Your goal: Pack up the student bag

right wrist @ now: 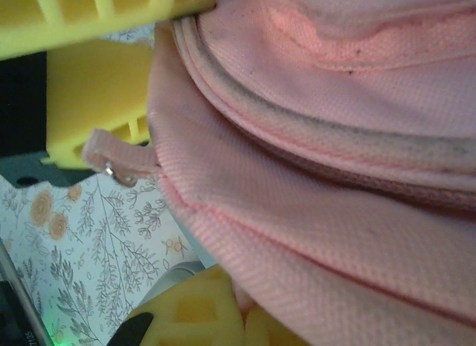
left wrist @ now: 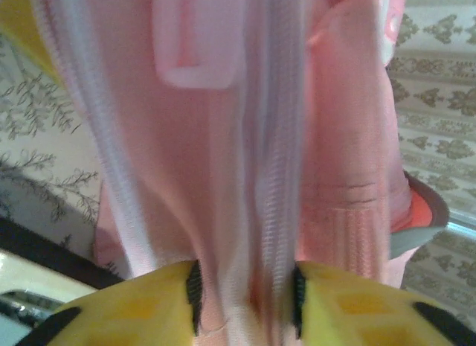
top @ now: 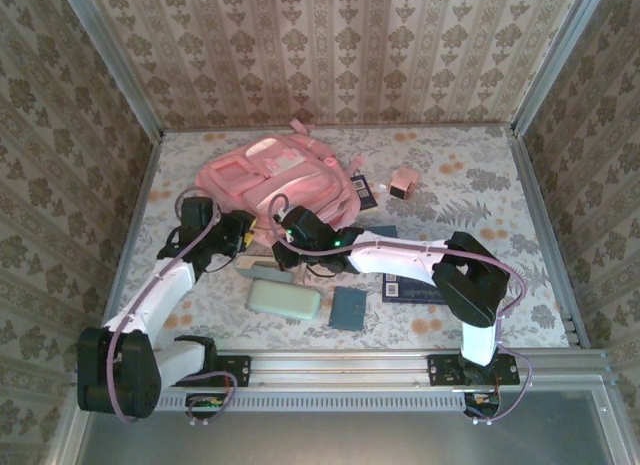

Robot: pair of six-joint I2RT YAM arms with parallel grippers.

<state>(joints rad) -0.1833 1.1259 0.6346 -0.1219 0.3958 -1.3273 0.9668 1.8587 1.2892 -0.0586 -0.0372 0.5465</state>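
The student bag (top: 270, 175) lay toward the far side of the flowered surface (top: 480, 200), left of centre, front pockets up. The left tool (left wrist: 245, 294) was closing on its pink zipper edge, with fabric bunched in the grip. The right tool (right wrist: 242, 316) was fully closed, pinching a fold of the same bag.

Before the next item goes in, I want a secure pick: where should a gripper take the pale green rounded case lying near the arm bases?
Probably take the pale green case across its short width, mid-length, straight from above: it lies flat on the floral table, long sides facing near and far.
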